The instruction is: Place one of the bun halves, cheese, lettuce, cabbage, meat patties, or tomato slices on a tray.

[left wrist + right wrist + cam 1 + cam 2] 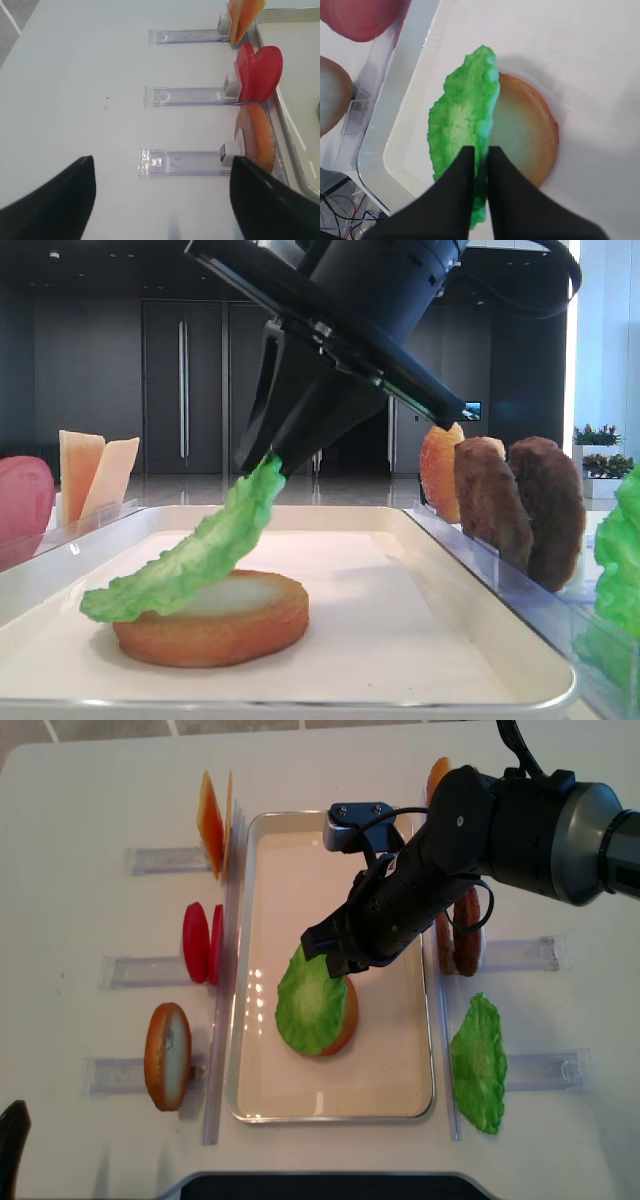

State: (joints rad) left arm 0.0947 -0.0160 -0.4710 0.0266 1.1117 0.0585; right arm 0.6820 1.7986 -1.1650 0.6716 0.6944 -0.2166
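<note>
The right gripper [479, 165] pinched the lettuce [462, 125] by one edge, jaws almost together. The leaf lay draped over the flat bun half [525, 135] on the tray [400, 150]. It looked light, soft and floppy; an edge hold suits it.

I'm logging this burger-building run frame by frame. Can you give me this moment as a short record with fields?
tray contents: flat bun half lying on the tray, lettuce draped over it
lettuce contact: far end rests on the bun, near end lifted
right end effector: fingers close on either side of the lettuce edge, above the tray
left end effector: open, over bare table, holding nothing
left racks: cheese, tomato slices, domed bun
right racks: meat patties, more green leaves
</note>
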